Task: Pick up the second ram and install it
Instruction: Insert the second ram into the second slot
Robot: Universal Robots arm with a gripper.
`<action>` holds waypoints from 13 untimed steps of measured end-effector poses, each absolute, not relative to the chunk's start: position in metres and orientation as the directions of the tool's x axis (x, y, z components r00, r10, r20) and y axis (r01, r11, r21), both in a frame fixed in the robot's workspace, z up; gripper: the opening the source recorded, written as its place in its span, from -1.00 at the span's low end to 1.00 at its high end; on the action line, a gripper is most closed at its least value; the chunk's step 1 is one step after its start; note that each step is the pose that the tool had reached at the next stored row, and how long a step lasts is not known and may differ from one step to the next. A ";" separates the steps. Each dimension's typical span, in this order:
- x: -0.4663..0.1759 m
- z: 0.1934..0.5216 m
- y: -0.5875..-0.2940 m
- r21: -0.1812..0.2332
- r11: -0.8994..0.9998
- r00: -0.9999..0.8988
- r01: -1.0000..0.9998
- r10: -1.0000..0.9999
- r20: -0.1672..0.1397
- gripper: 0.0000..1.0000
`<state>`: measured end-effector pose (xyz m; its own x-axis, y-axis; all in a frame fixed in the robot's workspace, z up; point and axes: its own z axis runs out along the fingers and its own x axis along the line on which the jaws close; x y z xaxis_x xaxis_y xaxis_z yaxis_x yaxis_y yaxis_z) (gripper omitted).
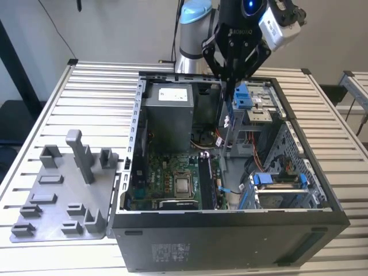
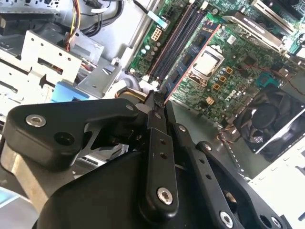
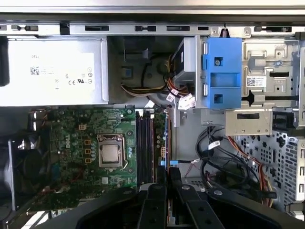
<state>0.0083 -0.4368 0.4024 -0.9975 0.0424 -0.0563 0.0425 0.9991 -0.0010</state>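
Observation:
My gripper (image 1: 230,82) hangs over the open computer case (image 1: 230,221), above its back half. It is shut on the second ram (image 1: 223,109), a thin dark strip that hangs edge-on below the fingertips. In the first wrist view the gripper (image 3: 167,185) pinches the ram (image 3: 168,143), which lies just beside the dark memory slots (image 3: 145,143) on the green motherboard (image 3: 71,138). In the second wrist view the gripper (image 2: 158,102) holds the ram (image 2: 188,62), which points toward the slots (image 2: 176,40). The ram is above the board, apart from the slots.
A grey power supply (image 1: 167,109) fills the case's back corner. A blue drive bracket (image 1: 244,95) and loose cables (image 3: 219,162) lie close to the gripper. The square silver processor (image 1: 183,185) sits beside the slots. A grey plastic tray (image 1: 57,195) stands on the exterior view's left.

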 end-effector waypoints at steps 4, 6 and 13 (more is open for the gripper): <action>0.008 0.401 -0.437 -0.001 0.999 -0.998 0.044 0.043 -0.048 -0.73; 0.006 0.400 -0.437 -0.001 0.999 -0.998 0.050 0.050 -0.047 -0.73; 0.003 0.396 -0.437 -0.001 0.998 -0.997 0.065 0.065 -0.047 -0.73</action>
<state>0.0030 -0.4368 0.3959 -0.9968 0.0653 -0.0470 0.0654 0.9979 -0.0015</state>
